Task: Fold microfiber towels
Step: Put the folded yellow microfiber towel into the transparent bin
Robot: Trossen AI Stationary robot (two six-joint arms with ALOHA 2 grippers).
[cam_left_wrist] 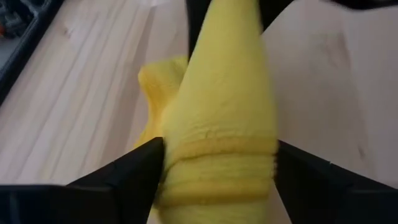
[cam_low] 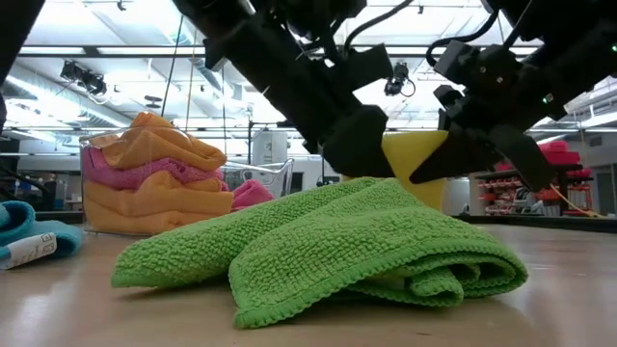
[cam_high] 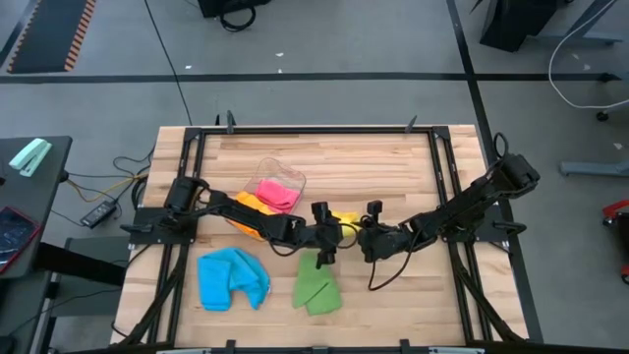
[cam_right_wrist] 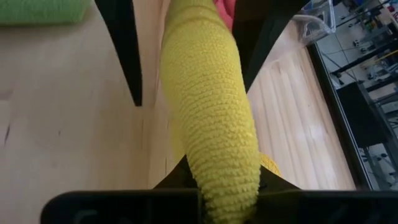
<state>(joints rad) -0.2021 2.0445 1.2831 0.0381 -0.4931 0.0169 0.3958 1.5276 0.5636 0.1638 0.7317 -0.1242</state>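
Note:
A yellow towel (cam_high: 344, 218), bunched into a thick roll, spans the gap between my two grippers at the table's middle. My right gripper (cam_right_wrist: 227, 186) is shut on one end of it. My left gripper (cam_left_wrist: 217, 155) is open, one finger on each side of the other end. A green towel (cam_high: 315, 284) lies folded on the wood nearer the front edge, and a blue towel (cam_high: 232, 279) lies crumpled to its left. Folded orange and pink towels (cam_low: 154, 178) are stacked in the clear tub (cam_high: 285, 180). My right gripper pinches the end of the yellow roll (cam_right_wrist: 219, 168) between its two fingers, several layers bunched together. The fingers slant down from the table's right side. The roll runs away from them toward my left gripper, and a loose part (cam_right_wrist: 268, 165) hangs lower. My left gripper has the roll's other end (cam_left_wrist: 217, 143) between its open fingers (cam_left_wrist: 134, 171). The cloth fills the gap, and I cannot tell whether the fingers touch it.
The tub stands just behind my left arm (cam_high: 236, 208). The green towel (cam_low: 328, 241) lies close in front of both grippers. Bare wood shows at the table's right front (cam_high: 423, 295) and along its far side (cam_high: 373, 157).

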